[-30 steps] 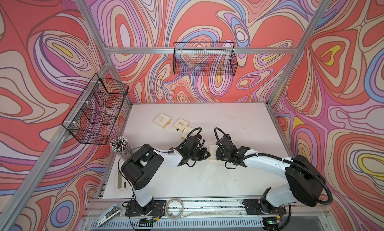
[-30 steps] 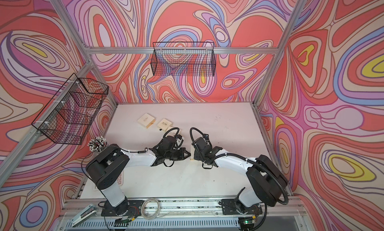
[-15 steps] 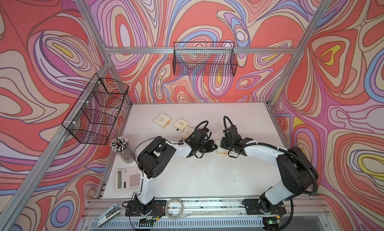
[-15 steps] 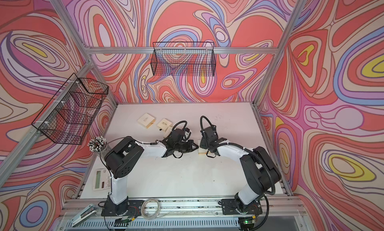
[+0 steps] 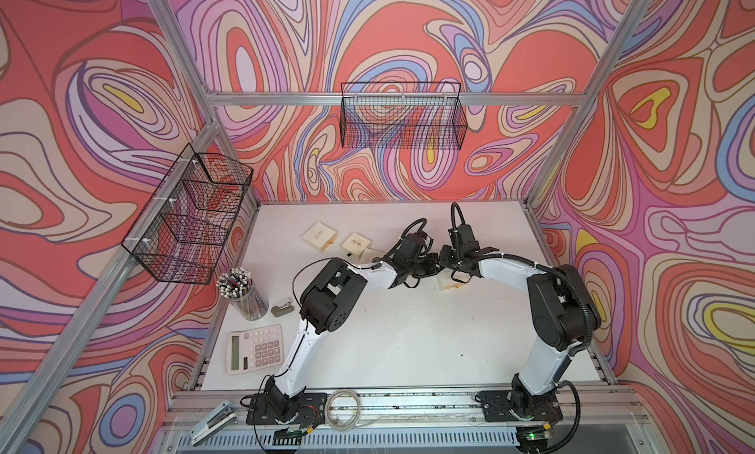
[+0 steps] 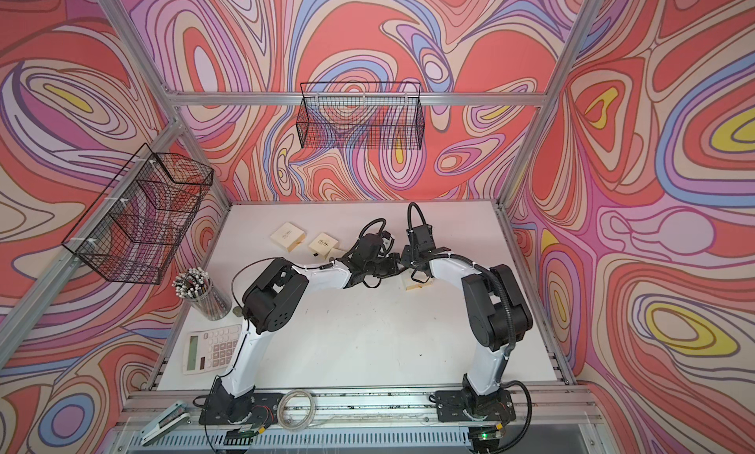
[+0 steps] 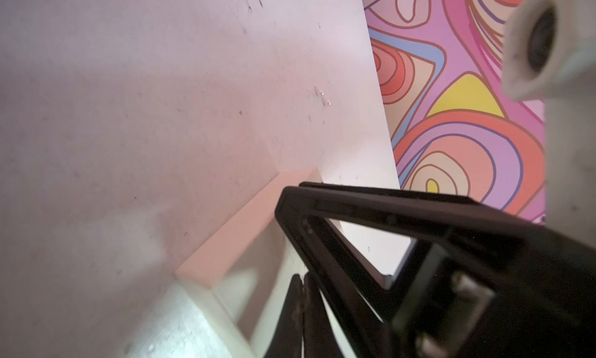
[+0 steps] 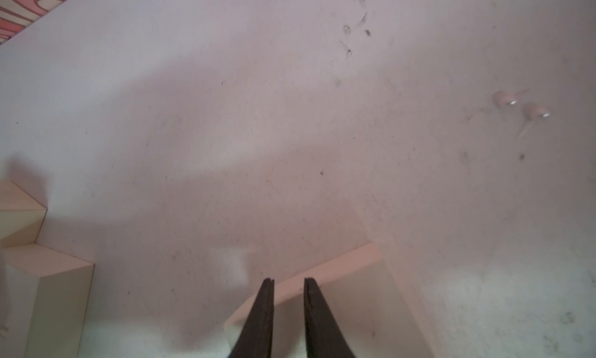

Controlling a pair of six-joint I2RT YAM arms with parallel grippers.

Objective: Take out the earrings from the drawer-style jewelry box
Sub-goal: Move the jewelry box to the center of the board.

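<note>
Box (image 5: 449, 285) mid-table, under both grippers. Left gripper (image 7: 301, 277) pinched together, nothing seen in it. Right gripper (image 8: 288, 279) slightly apart over box rim; grip on rim unclear. Earrings (image 8: 519, 106) beyond box on bare table (image 5: 408, 349), outside box: two pale round studs, thin posts sticking out, side by side. Vs one second ago: both wrists farther back, elbows folded higher.

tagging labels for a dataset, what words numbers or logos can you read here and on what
No text reads clearly.
Cream box: dark script on lid, too small to read.
Second cream box: same script, too small.
Calculator: key markings too blurred to read.
</note>
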